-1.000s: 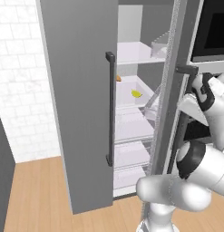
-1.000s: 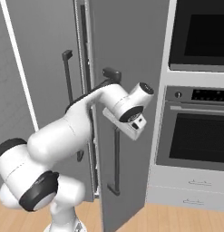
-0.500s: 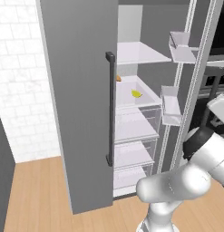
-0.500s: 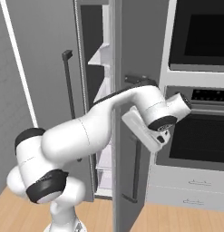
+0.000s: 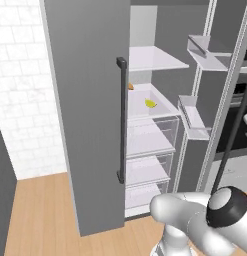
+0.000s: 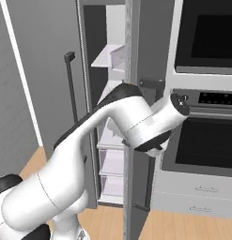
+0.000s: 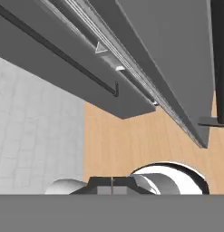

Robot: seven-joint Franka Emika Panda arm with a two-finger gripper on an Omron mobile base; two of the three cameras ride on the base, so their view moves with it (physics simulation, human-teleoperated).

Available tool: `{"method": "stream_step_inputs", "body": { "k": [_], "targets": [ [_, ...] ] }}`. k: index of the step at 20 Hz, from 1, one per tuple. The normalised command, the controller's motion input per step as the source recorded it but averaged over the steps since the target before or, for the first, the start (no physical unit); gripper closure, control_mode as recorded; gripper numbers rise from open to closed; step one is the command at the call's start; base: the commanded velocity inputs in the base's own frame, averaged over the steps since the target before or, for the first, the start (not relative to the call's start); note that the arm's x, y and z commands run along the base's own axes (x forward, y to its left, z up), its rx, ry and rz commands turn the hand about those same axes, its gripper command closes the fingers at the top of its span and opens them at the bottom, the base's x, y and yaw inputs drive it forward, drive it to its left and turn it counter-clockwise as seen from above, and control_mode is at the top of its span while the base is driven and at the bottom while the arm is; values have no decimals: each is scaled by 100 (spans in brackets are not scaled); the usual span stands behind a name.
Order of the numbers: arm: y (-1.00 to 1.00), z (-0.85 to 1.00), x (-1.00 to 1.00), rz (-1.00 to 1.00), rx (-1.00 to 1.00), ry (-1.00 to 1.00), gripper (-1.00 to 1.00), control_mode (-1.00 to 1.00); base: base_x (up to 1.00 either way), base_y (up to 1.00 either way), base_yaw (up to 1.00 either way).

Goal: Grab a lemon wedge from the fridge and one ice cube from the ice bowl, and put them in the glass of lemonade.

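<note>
End effector (image 7: 111, 186) closed; crescent yellow lemon wedge (image 5: 150, 103).

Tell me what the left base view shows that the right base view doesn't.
Left base view alone: the lemon wedge on a white fridge shelf, a small orange piece behind it, and white brick wall. Clearer in the right base view: the black wall ovens beside the fridge. Both: the open fridge, its dark bar handle, white shelves and clear drawers.
</note>
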Motion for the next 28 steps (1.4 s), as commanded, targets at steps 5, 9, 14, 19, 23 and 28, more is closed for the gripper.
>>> {"method": "stream_step_inputs", "body": {
  "k": [5,9,14,19,23,28],
  "targets": [
    [59,42,-20,-11,-29,-9,-100,-100,0,0,0],
    [99,0,1,-31,-34,0,-100,-100,0,0,0],
    [91,0,44,-32,-43,1,-100,-100,0,0,0],
    [8,23,62,-35,-51,9,-100,-100,0,0,0],
    [5,9,92,-36,-50,0,-100,-100,0,0,0],
    [0,10,81,-26,-29,7,-100,-100,0,0,0]
  ]
}}
